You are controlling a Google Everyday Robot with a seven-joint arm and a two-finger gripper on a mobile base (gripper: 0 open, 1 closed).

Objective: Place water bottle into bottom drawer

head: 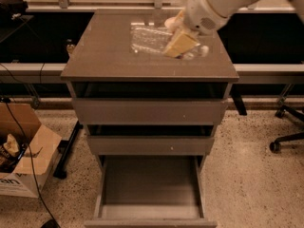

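Water bottle (148,38): on its side at the cabinet top (102,56), toward the rear right, partly covered by the gripper. Not in any drawer.

Gripper (179,42): at the bottle's right part, reaching in from the upper right on the white arm (216,6). Whether it is clamped on the bottle or spread cannot be told.

Bottom drawer (149,186): pulled well out toward the camera, tray showing, nothing seen inside.

Top drawer (149,112) and middle drawer (149,145): fronts nearly flush, with a dark gap above each.

Surroundings: open cardboard box (26,167) on the speckled floor at left; chair base (285,139) at right.
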